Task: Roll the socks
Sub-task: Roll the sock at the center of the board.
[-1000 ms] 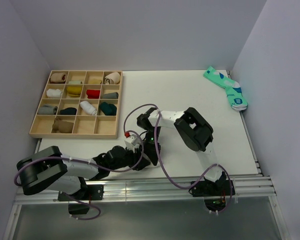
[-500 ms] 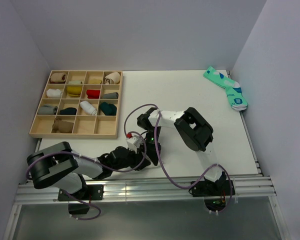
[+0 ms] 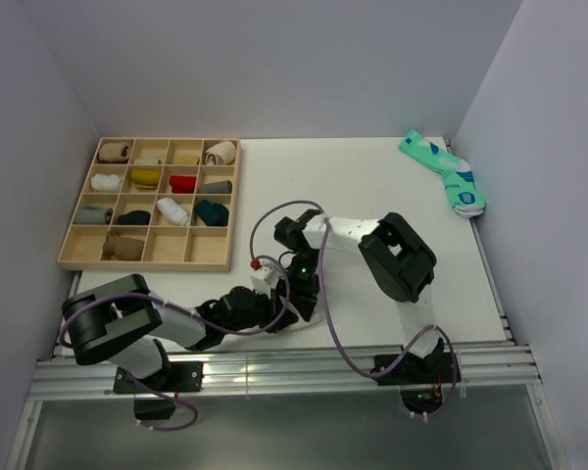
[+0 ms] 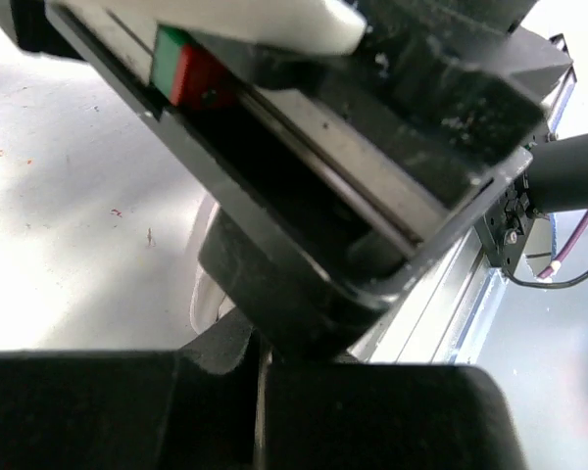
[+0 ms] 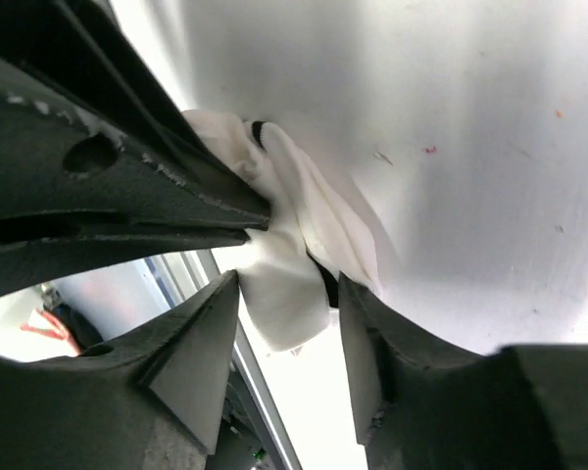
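A short white sock [image 5: 304, 215] with a dark cuff stripe lies crumpled near the table's front edge, under both grippers. My left gripper [image 4: 260, 367] is shut, and in the right wrist view its dark fingers [image 5: 176, 211] pinch the sock's upper fold. My right gripper [image 5: 287, 284] stands open, one finger on each side of the sock's hanging end. In the top view the two grippers [image 3: 296, 297] meet and hide the sock. A sliver of white fabric [image 4: 208, 294] shows in the left wrist view. A teal pair of socks [image 3: 446, 174] lies at the far right corner.
A wooden compartment tray [image 3: 142, 262] at the back left holds several rolled socks. The right arm's purple cable [image 3: 323, 323] loops over the table beside the grippers. A metal rail [image 3: 274, 367] runs along the near edge. Walls enclose the table's sides and back.
My right gripper has opened off the white sock, and my left gripper has closed on it. The right arm's elbow has shifted slightly right and forward.
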